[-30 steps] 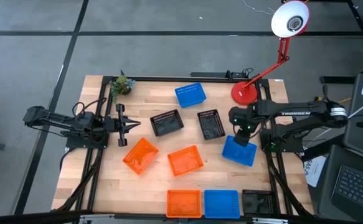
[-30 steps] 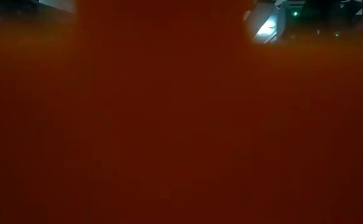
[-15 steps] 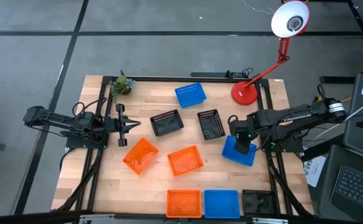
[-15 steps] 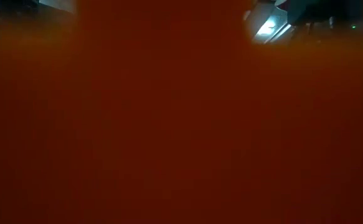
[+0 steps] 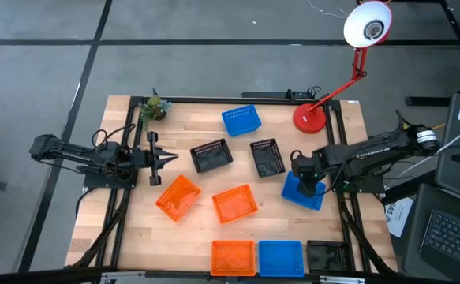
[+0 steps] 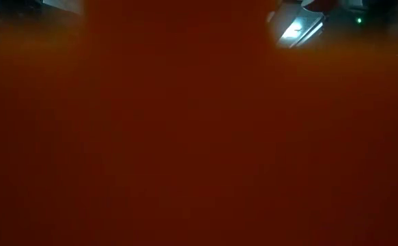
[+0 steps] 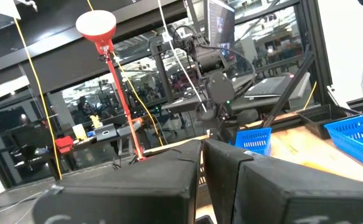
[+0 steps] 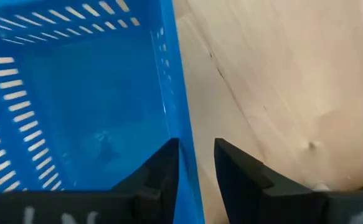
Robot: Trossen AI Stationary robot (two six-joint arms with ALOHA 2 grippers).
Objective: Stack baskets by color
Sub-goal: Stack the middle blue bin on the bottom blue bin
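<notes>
Right gripper (image 8: pixel 193 163) straddles the side wall of a blue slatted rectangular plastic basket (image 5: pixel 302 192) on the wooden table (image 5: pixel 190 229), one finger inside and one outside, while the left gripper (image 5: pixel 169 158), closed, waits well apart.

The wooden table (image 5: pixel 127 205) carries scattered orange, blue and black baskets (image 5: pixel 234 203), a lamp (image 5: pixel 309 117) and a plant (image 5: pixel 155 107).
</notes>
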